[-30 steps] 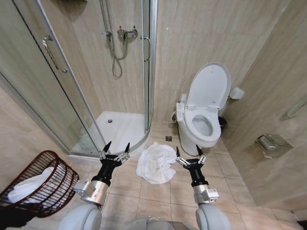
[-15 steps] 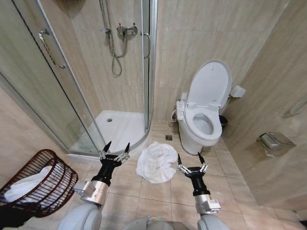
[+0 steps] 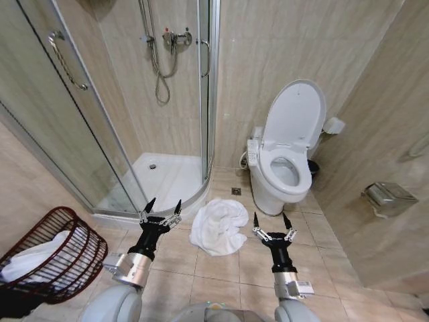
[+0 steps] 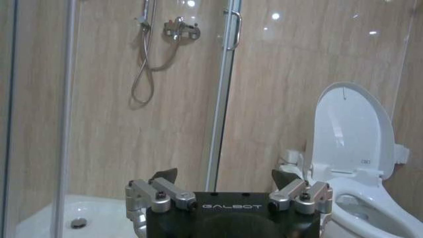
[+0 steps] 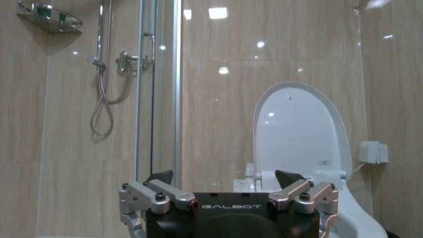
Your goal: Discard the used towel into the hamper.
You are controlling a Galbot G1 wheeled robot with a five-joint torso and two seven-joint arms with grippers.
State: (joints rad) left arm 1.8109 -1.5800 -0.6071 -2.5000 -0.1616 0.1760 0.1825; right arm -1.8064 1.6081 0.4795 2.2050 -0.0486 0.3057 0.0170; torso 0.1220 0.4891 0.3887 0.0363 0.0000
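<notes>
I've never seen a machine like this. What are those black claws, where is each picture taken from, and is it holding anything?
It is a two-armed robot in a bathroom. The wide picture comes from its head camera, the other two from cameras on its wrists. The claws are its left end effector and right end effector, both open and holding nothing. A crumpled white towel lies on the tiled floor between them. The hamper, at the robot's left, already has white cloth in it.

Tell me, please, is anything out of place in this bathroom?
Yes. A white towel lies crumpled on the floor tiles between the shower and the toilet, not in the hamper.
</notes>
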